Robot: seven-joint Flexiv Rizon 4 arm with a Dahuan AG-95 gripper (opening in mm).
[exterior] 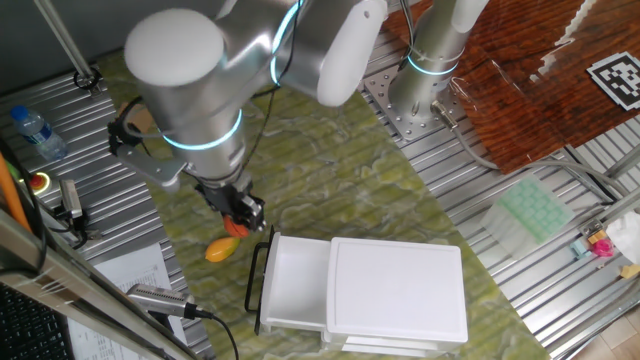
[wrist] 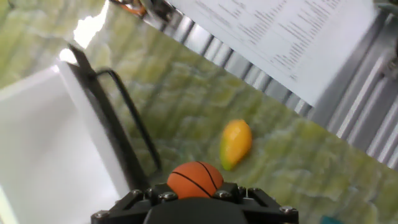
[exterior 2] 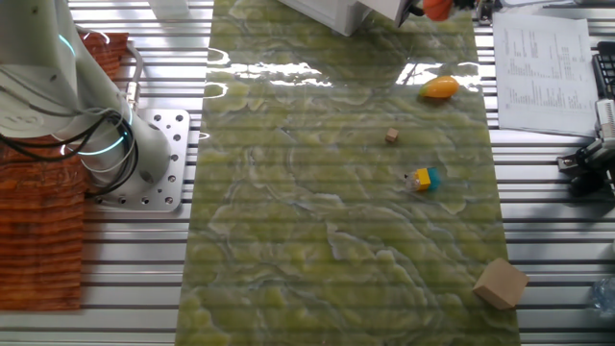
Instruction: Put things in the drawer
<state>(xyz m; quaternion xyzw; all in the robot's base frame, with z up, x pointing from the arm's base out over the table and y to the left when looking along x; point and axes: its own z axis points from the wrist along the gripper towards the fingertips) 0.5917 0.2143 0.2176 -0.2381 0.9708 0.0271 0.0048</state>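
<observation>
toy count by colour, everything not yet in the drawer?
Orange: 1, basketball held in the tool
Yellow-orange: 1, mango
Yellow-and-teal: 1, block
Brown: 1, tiny cube
Tan: 1, larger block
Total: 5; the drawer looks empty

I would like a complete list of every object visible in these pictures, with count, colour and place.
ball: 1, orange with dark lines, held in the gripper beside the drawer handle.
mango-shaped fruit: 1, yellow-orange, on the green mat near the drawer.
tiny cube: 1, brown, on the mat.
block: 1, yellow and teal, on the mat.
larger block: 1, tan, at the mat's edge.
drawer: 1, white with black handle, pulled open, nothing visible inside.
cabinet: 1, white, on the mat.
water bottle: 1, clear with blue cap, on the metal table.
pale green tray: 1, on the table's far side.
printed paper: 1, white, beside the mat.
gripper: 1, black, closed on the ball.
</observation>
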